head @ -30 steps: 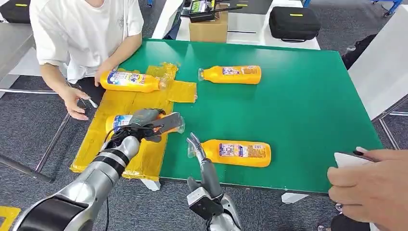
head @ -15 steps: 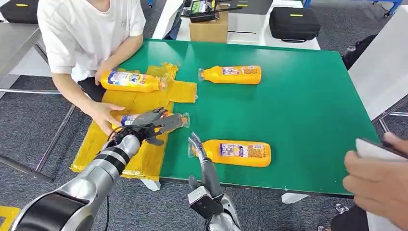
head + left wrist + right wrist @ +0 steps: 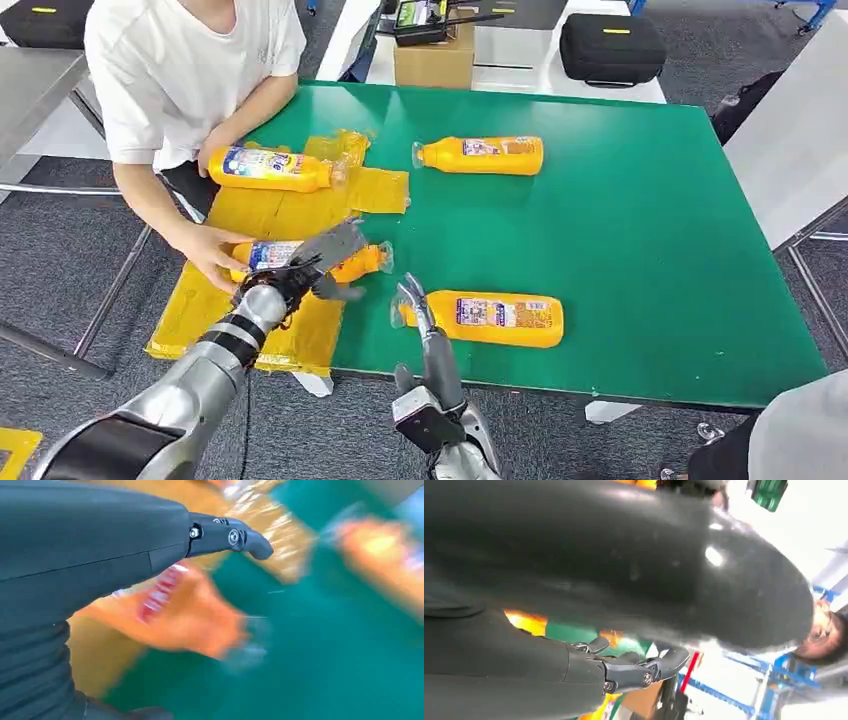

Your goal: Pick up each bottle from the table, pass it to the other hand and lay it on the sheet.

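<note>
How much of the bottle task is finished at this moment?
One bottle lies on the yellow sheet. A second bottle is on the sheet under the left hand, with a person's hand on it. Two bottles remain on the green table.

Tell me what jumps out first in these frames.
Bright orange bottles lie on a green table: one far out, one near the front edge beside the raised right hand. On the yellow sheet at the table's left, the left hand hangs over a third bottle that a seated person's hand touches; that person's other hand is at a fourth.
</note>
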You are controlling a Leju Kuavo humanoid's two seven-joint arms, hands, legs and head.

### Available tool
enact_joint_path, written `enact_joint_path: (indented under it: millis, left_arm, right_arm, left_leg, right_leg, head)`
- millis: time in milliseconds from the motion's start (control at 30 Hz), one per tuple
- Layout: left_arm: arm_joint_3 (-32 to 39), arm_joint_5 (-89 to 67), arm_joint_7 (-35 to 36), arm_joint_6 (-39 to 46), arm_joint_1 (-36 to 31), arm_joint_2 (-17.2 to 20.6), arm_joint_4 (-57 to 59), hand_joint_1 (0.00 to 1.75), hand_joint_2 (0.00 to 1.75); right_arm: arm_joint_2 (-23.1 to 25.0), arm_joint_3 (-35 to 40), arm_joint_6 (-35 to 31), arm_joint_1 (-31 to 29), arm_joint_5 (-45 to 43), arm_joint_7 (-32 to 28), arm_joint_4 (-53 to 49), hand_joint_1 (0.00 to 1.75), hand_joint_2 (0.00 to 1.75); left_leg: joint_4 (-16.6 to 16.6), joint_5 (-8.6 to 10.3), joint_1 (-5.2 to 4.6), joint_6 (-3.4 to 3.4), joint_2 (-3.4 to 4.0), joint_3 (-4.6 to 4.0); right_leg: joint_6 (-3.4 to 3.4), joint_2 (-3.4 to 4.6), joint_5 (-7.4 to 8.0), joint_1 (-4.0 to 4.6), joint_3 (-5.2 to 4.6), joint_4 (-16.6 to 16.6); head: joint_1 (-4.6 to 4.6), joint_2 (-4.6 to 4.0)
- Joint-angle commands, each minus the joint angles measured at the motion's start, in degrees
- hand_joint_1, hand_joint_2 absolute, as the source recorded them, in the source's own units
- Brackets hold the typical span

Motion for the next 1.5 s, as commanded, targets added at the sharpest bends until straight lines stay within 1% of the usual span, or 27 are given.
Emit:
enact_joint_path:
  millis: [33, 67, 100, 133, 200, 233, 267, 333, 367, 400, 433, 467, 633, 667, 700, 767, 833, 867, 933, 1067, 1100, 1167, 1200, 1267, 1367, 1433, 1500]
  left_arm:
    - [0.35, 32.34, -4.06, 3.44, 25.7, -0.75, -46.8, 0.0, 1.75]
    - [-0.34, 35.41, -3.68, 4.14, 28.21, 0.04, -50.88, 0.0, 1.75]
    - [0.06, 36.92, -4.93, 5.27, 30.12, 0.04, -53.79, 0.0, 1.75]
    - [-0.13, 37.17, -4.95, 5.4, 31.3, 0.67, -55.73, 0.0, 1.75]
    - [-0.08, 37.26, -4.88, 5.45, 31.4, 0.8, -55.96, 0.0, 1.75]
    - [0.21, 37.72, -4.96, 5.55, 31.12, 0.65, -55.54, 0.0, 1.75]
    - [1.28, 39.06, -6.25, 6.26, 32.07, -0.24, -56.7, 0.0, 1.75]
    - [1.7, 39.74, -6.96, 6.84, 33.55, -0.72, -59.23, 0.0, 1.75]
    - [2.05, 39.52, -7.6, 8.14, 34.33, -1.46, -60.47, 0.0, 1.75]
    - [1.93, 39.57, -7.71, 8.75, 34.85, -1.83, -61.33, 0.0, 1.75]
    - [1.52, 38.45, -8.22, 10.26, 35.36, -2.2, -62.09, 0.0, 1.75]
    - [1.07, 38.21, -8.32, 10.57, 35.58, -2.22, -62.38, 0.0, 1.75]
    - [0.86, 38.12, -8.34, 10.76, 35.54, -2.2, -62.29, 0.0, 1.75]
    - [0.44, 37.71, -8.82, 11.29, 35.43, -2.29, -62.2, 0.0, 1.75]
    - [-0.14, 37.61, -8.89, 11.3, 35.52, -2.23, -62.47, 0.0, 1.75]
    - [-1.55, 36.49, -8.99, 11.64, 35.62, -1.72, -62.87, 0.0, 1.75]
    - [-3.21, 34.67, -9.39, 12.11, 34.77, -1.31, -62.91, 0.0, 1.75]
    - [-3.42, 34.58, -9.31, 12.11, 34.71, -1.26, -62.91, 0.0, 1.75]
    - [-4.21, 34.24, -5.11, 13.01, 33.83, -0.95, -61.27, 0.0, 1.75]
    - [-4.18, 36.01, -1.74, 13.24, 32.03, -0.43, -57.19, 0.0, 1.75]
    - [-4.05, 36.96, -1.48, 13.3, 31.39, -0.46, -56.27, 0.0, 1.75]
    - [-4.38, 37.34, -1.47, 13.34, 30.66, -0.5, -55.65, 0.0, 1.75]
    - [-4.53, 37.35, -1.46, 13.34, 30.51, -0.57, -55.64, 0.0, 1.75]
    - [-4.76, 37.57, -1.15, 13.39, 30.31, -0.65, -55.55, 0.0, 1.75]
    - [-5.19, 35.57, 1.9, 16.6, 28.48, -0.95, -52.37, 0.0, 1.75]
    - [-4.85, 35.6, 1.18, 17.52, 27.54, -1.08, -51.09, 0.0, 1.75]
    - [-4.82, 35.62, 1.18, 17.54, 27.13, -1.07, -50.82, 0.0, 1.75]
  right_arm:
    - [-5.52, -2.73, -11.95, 5.46, 6.8, 0.67, -8.66, 0.0, 1.75]
    - [-6.02, -4.97, -11.95, 7.64, 10.67, 2.39, -11.27, 0.0, 1.75]
    - [-6.63, -7.55, -11.95, 9.24, 16.68, 5.21, -12.86, 0.0, 1.75]
    - [-8.0, -7.47, -11.9, 9.98, 16.76, 5.38, -14.18, 0.0, 1.75]
    - [-8.27, -7.7, -11.94, 10.12, 16.7, 5.42, -14.34, 0.0, 1.75]
    - [-8.15, -8.14, -11.95, 10.13, 17.24, 5.75, -14.17, 0.0, 1.75]
    - [-7.65, -12.52, -11.95, 11.62, 25.12, 8.72, -14.93, 0.0, 1.75]
    - [-7.44, -18.44, -11.95, 13.5, 30.63, 8.08, -15.81, 0.0, 1.75]
    - [-7.29, -22.14, -11.95, 14.14, 33.55, 9.3, -15.56, 0.0, 1.75]
    - [-7.11, -25.26, -11.95, 14.51, 36.15, 9.68, -15.31, 0.0, 1.75]
    - [-7.25, -28.36, -11.95, 14.43, 37.26, 10.1, -14.18, 0.0, 1.75]
    - [-7.85, -28.89, -11.95, 14.07, 36.21, 9.21, -13.47, 0.0, 1.75]
    - [-7.78, -29.04, -11.95, 13.79, 35.97, 8.82, -13.09, 0.0, 1.75]
    - [-6.87, -32.15, -11.95, 13.7, 42.0, 11.69, -13.01, 0.0, 1.75]
    - [-7.28, -33.04, -11.95, 12.85, 40.19, 12.04, -11.47, 0.0, 1.75]
    - [-9.23, -33.75, -11.95, 10.48, 39.36, 13.2, -7.81, 0.0, 1.75]
    - [-11.96, -33.19, -11.49, 7.25, 38.75, 16.07, -2.92, 0.0, 1.75]
    - [-12.41, -33.19, -11.24, 6.75, 38.56, 16.22, -2.44, 0.0, 1.75]
    - [-13.67, -33.23, -10.37, 4.35, 38.75, 17.69, 0.73, 0.0, 1.75]
    - [-14.33, -32.55, -8.51, 2.73, 39.06, 18.85, 2.99, 0.0, 1.75]
    - [-14.44, -32.08, -7.51, 1.24, 39.47, 19.7, 4.72, 0.0, 1.75]
    - [-14.3, -31.37, -6.37, -1.54, 39.22, 20.15, 7.96, 0.0, 1.75]
    - [-14.15, -31.34, -6.18, -2.29, 39.22, 20.39, 8.48, 0.0, 1.75]
    - [-14.18, -30.98, -5.47, -3.02, 39.22, 20.52, 9.49, 0.0, 1.75]
    - [-14.07, -29.75, -2.04, -6.34, 38.88, 21.97, 13.28, 0.0, 1.75]
    - [-13.7, -28.6, -1.85, -8.25, 39.65, 22.11, 15.35, 0.0, 1.75]
    - [-12.99, -27.85, -1.7, -9.44, 40.06, 22.14, 16.38, 0.0, 1.75]
  left_leg:
    - [-0.13, -0.3, -0.03, -0.02, 0.27, 0.59]
    - [-0.12, -0.11, -0.03, -0.01, 0.19, 0.23]
    - [-0.12, -0.32, -0.03, -0.04, 0.28, 0.54]
    - [-0.07, -0.39, -0.02, -0.06, 0.3, 0.58]
    - [-0.07, -0.16, -0.05, -0.01, 0.12, 0.14]
    - [-0.06, -0.22, -0.03, -0.02, 0.15, 0.2]
    - [0.04, -0.42, 0.03, -0.1, 0.18, 0.45]
    - [0.0, -0.23, -0.01, -0.06, 0.01, 0.1]
    - [0.03, -0.34, 0.02, -0.08, 0.03, 0.33]
    - [-0.03, -0.24, -0.03, -0.05, -0.04, 0.19]
    - [-0.03, -0.17, -0.01, -0.04, -0.03, 0.03]
    - [-0.02, -0.26, 0.0, -0.05, -0.02, 0.25]
    - [-0.03, -0.2, -0.01, -0.02, -0.06, 0.17]
    - [0.0, -0.26, 0.01, -0.04, -0.05, 0.26]
    - [-0.03, -0.2, -0.03, -0.04, -0.04, 0.18]
    - [-0.05, -0.23, -0.02, -0.05, -0.06, 0.3]
    - [-0.06, -0.12, -0.04, -0.02, -0.07, 0.12]
    - [-0.08, -0.2, 0.0, -0.04, -0.06, 0.37]
    - [-0.07, -0.21, 0.0, -0.02, -0.01, 0.39]
    - [-0.1, -0.11, -0.05, -0.01, -0.06, 0.26]
    - [-0.13, -0.13, -0.05, -0.03, -0.05, 0.39]
    - [-0.07, -0.09, -0.08, 0.01, -0.03, 0.16]
    - [-0.11, -0.14, -0.06, -0.04, 0.05, 0.37]
    - [-0.08, -0.13, -0.07, -0.02, 0.07, 0.29]
    - [-0.06, -0.11, -0.07, -0.01, 0.01, 0.26]
    - [-0.08, -0.15, -0.05, -0.02, 0.08, 0.4]
    - [-0.05, -0.09, -0.07, 0.0, 0.05, 0.19]
  right_leg:
    - [-0.08, 0.18, -0.22, -0.01, 0.53, -0.15]
    - [-0.04, 0.15, -0.05, -0.02, 0.18, -0.13]
    - [-0.09, 0.2, -0.22, -0.01, 0.51, -0.14]
    - [-0.11, 0.18, -0.27, -0.01, 0.55, -0.1]
    - [-0.04, 0.07, -0.1, -0.06, 0.11, -0.1]
    - [-0.06, 0.09, -0.13, -0.03, 0.16, -0.1]
    - [-0.14, 0.08, -0.3, 0.04, 0.43, -0.06]
    - [-0.1, -0.03, -0.18, -0.01, 0.1, -0.06]
    - [-0.14, -0.04, -0.28, 0.03, 0.35, -0.06]
    - [-0.11, -0.09, -0.22, -0.03, 0.21, -0.09]
    - [-0.08, -0.05, -0.13, -0.01, 0.05, -0.11]
    - [-0.12, -0.07, -0.22, 0.01, 0.29, -0.12]
    - [-0.09, -0.08, -0.17, -0.01, 0.23, -0.1]
    - [-0.12, -0.09, -0.21, 0.01, 0.34, -0.11]
    - [-0.1, -0.07, -0.16, -0.02, 0.22, -0.09]
    - [-0.12, -0.11, -0.19, 0.0, 0.36, -0.12]
    - [-0.05, -0.09, -0.08, -0.03, 0.16, -0.14]
    - [-0.11, -0.11, -0.14, 0.02, 0.43, -0.19]
    - [-0.1, -0.05, -0.13, 0.02, 0.46, -0.2]
    - [-0.08, -0.11, -0.08, -0.04, 0.31, -0.16]
    - [-0.11, -0.11, -0.1, -0.04, 0.43, -0.19]
    - [-0.05, -0.04, -0.03, -0.07, 0.2, -0.15]
    - [-0.11, 0.0, -0.06, -0.04, 0.38, -0.19]
    - [-0.08, 0.02, -0.06, -0.05, 0.29, -0.13]
    - [-0.07, -0.03, -0.06, -0.05, 0.27, -0.12]
    - [-0.1, 0.02, -0.07, -0.03, 0.4, -0.15]
    - [-0.06, 0.02, -0.03, -0.06, 0.19, -0.09]
  head:
    - [0.02, 0.0]
    - [0.02, 0.0]
    - [-0.07, 0.0]
    - [0.0, 0.0]
    - [-0.02, 0.0]
    - [0.0, 0.0]
    - [0.0, -0.02]
    - [-0.02, -0.02]
    - [0.0, 0.0]
    - [0.0, -0.02]
    - [0.0, 0.0]
    - [-0.02, 0.0]
    - [0.0, 0.0]
    - [0.0, 0.0]
    - [-0.02, 0.0]
    - [-0.02, 0.0]
    - [-0.07, 0.0]
    - [0.0, 0.0]
    - [-0.04, 0.0]
    - [-0.02, 0.0]
    - [-0.02, 0.0]
    - [0.0, 0.0]
    - [-0.04, 0.0]
    - [-0.02, 0.0]
    - [-0.02, 0.0]
    - [-0.04, 0.0]
    - [-0.02, 0.0]
